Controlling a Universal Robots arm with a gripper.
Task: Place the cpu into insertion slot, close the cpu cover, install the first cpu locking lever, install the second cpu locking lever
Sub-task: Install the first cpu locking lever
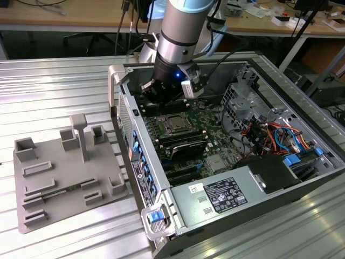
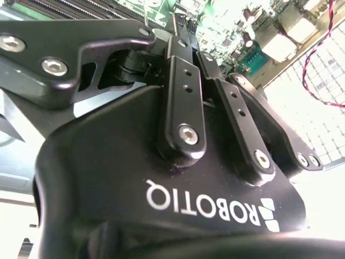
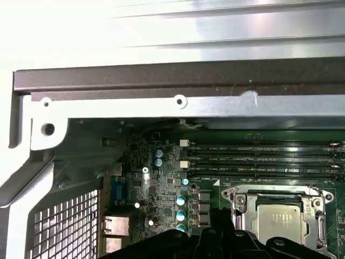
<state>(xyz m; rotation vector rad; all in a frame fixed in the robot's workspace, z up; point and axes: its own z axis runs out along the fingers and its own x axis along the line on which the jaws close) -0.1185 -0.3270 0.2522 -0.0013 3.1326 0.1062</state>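
Metal tabletop [image 1: 64,81] holding open computer case [image 1: 323,178]; end effector [image 1: 168,93] hovering over cpu [image 1: 176,123], already sitting in insertion slot [image 3: 237,200]; fingers closed, empty.

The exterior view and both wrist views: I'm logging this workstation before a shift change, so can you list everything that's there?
computer case: one, dark grey, open on the ribbed metal table.
circuit board: one, green, on the case floor.
cpu: one, silvery grey, lying in the insertion slot.
cpu cover: one, silver frame, around the chip.
memory slots: several, black, beside the socket.
power supply: one, silver, at the case's near end.
cables: a bundle, orange, blue and black, toward the exterior view's right.
fixture tray: one, grey, outside the case toward the exterior view's left.
gripper: one, black, above the board near the socket.
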